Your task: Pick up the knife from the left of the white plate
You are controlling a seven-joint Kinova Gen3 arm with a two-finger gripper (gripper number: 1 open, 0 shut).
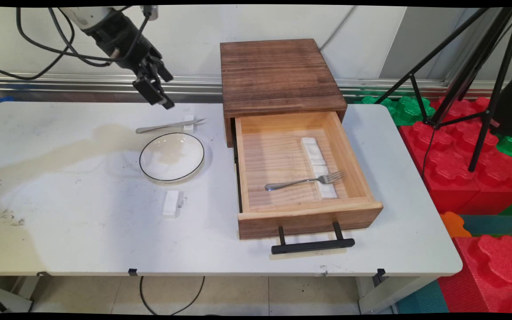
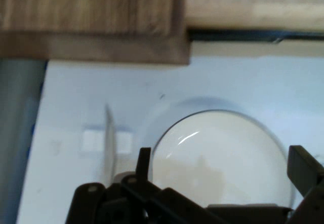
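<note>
Fingers [image 2: 145, 165] spread wide, empty, over plate [image 2: 223, 153]; knife [image 2: 109, 143] partly hidden behind linkage.

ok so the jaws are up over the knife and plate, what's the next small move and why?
Probably lower a little toward the knife, without closing yet. The jaws stand open, well above the table. The knife is the nearest graspable thing and rests across a small white block beside the plate. In the hand view it sits off to one side, so a sideways correction looks needed.
</note>
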